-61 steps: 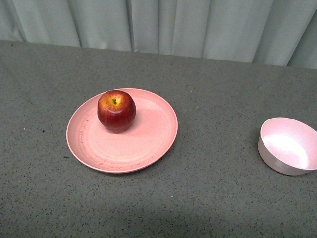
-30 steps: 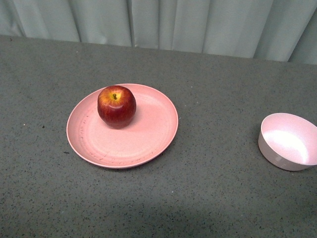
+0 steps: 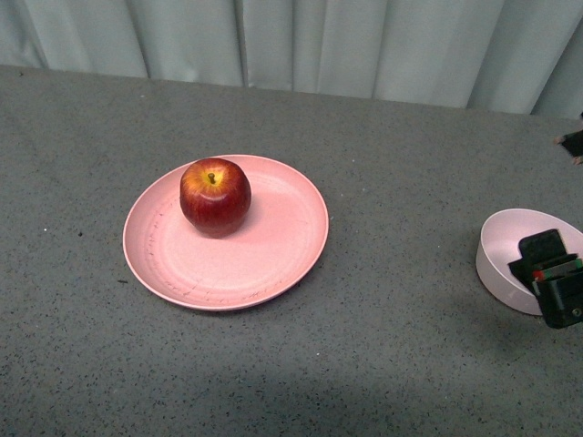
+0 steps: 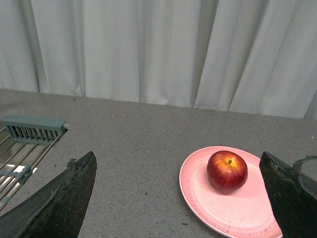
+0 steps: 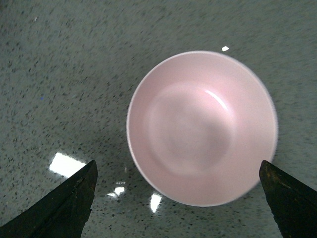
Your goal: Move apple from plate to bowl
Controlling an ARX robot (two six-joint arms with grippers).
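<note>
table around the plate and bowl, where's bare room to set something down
Free: the wide table strip between plate and bowl, the near strip in front of the plate, the far strip up to the curtain. Plate is bare right of the apple. Crowded: at the bowl, the right arm hangs over it.

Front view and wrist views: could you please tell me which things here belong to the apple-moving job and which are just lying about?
Part of the job:
apple, sitting on the plate
plate
bowl, empty

Just lying about:
wire rack, seen only in the left wrist view
curtain behind the table
</note>
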